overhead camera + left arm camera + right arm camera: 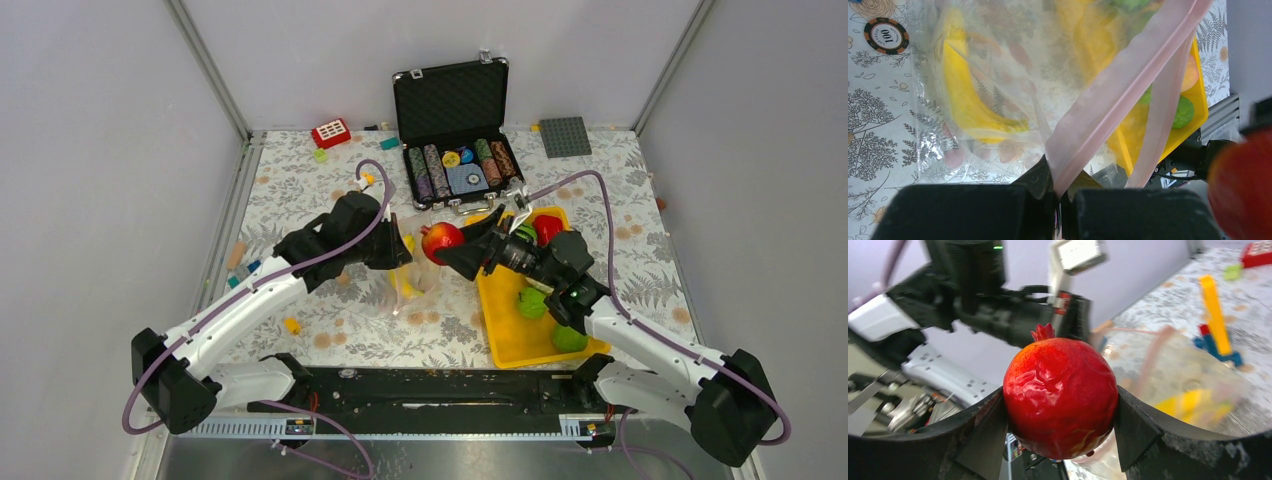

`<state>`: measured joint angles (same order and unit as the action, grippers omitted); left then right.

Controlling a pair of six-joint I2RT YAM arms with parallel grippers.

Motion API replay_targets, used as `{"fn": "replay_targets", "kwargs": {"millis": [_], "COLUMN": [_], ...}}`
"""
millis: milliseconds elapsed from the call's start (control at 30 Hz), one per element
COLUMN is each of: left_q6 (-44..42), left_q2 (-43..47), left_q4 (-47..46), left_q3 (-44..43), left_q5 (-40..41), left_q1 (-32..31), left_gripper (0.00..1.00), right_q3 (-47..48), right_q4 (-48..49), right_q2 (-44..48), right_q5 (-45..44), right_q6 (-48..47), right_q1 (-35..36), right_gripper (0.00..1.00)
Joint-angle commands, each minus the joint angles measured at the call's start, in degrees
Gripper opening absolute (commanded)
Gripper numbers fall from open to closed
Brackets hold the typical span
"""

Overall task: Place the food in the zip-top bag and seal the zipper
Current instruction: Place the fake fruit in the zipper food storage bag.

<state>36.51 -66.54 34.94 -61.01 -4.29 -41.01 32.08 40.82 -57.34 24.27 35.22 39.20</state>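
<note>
My right gripper (pixel 1060 407) is shut on a red pomegranate (pixel 1060 395), which hangs above the table (pixel 300 190) just right of the bag's mouth (pixel 441 240). The left gripper (pixel 1064 197) is shut on the pinkish zipper (pixel 1128 85) of the clear zip-top bag (pixel 1013 65) and lifts that edge up. A yellow banana (pixel 965 100) lies inside the bag. In the top view the bag (pixel 415 280) sits between both grippers. Green fruits (pixel 532 302) and a red one (pixel 546 228) lie on the yellow tray (pixel 510 345).
An open black case (pixel 455 130) with poker chips stands at the back. A loose chip (pixel 886 35) lies beside the bag. A red brick (pixel 330 133) and a grey baseplate (pixel 565 137) lie near the back wall. Small bricks dot the left side.
</note>
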Motion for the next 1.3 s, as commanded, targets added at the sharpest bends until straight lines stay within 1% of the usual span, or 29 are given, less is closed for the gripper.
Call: {"fn": "replay_targets", "kwargs": {"millis": [0,100,200,300,500,567,633,700,767,900,1100,1167,1233,1267], "left_q6": [0.58,0.75,0.75,0.67,0.25,0.25,0.14,0.14,0.18,0.18,-0.11,-0.19,-0.30,-0.37], "left_q2": [-0.48,-0.31,0.18,0.73,1.62,1.78,1.84,1.76,1.54,1.24,0.41,0.17,-0.05,-0.13], "left_q4": [-2.57,-2.59,-2.60,-2.24,-1.07,-0.99,-0.92,-0.92,-0.85,-0.92,-0.96,-1.29,-1.53,-1.62], "left_q3": [-0.09,-0.07,0.15,0.20,-0.04,-0.11,-0.12,-0.07,-0.04,-0.09,-0.42,-0.53,-0.63,-0.67], "left_q5": [-0.80,-0.87,-0.76,0.18,1.77,1.99,1.95,2.10,2.43,2.52,2.56,2.39,1.98,1.86], "left_q1": [0.07,0.08,0.06,0.09,0.11,0.07,0.09,0.08,0.09,0.14,0.28,0.39,0.49,0.50], "left_gripper": [0.00,0.00,0.00,0.00,0.00,0.00,0.00,0.00,0.00,0.00,0.00,0.00,0.00,0.00], "right_q3": [5.23,7.65,9.49,12.03,15.78,16.58,17.25,17.89,18.23,17.82,16.18,15.72,15.40,15.49], "right_q4": [3.57,-2.52,-9.01,-16.30,-27.45,-29.99,-31.47,-32.56,-33.07,-32.21,-31.89,-33.29,-36.12,-38.34], "right_q2": [-0.86,-2.38,-4.24,-7.15,-9.89,-10.21,-10.56,-10.89,-10.91,-9.21,-4.37,-2.62,-0.29,0.62], "right_q5": [8.92,5.69,-0.78,-8.06,-22.45,-26.24,-28.09,-27.88,-26.49,-23.00,-21.41,-23.24,-28.31,-33.06], "right_q6": [-3.37,-7.23,-9.80,-10.21,-12.83,-13.83,-14.55,-15.54,-15.66,-15.79,-15.74,-15.09,-13.92,-12.85], "right_q1": [3.05,5.37,6.50,7.08,9.33,9.85,10.37,10.73,10.81,10.81,10.81,10.81,10.72,10.72], "right_gripper": [0.47,0.50,0.51,0.52,0.62,0.70,0.82,0.92,0.99,1.00,1.00,1.00,1.00,1.00]}}
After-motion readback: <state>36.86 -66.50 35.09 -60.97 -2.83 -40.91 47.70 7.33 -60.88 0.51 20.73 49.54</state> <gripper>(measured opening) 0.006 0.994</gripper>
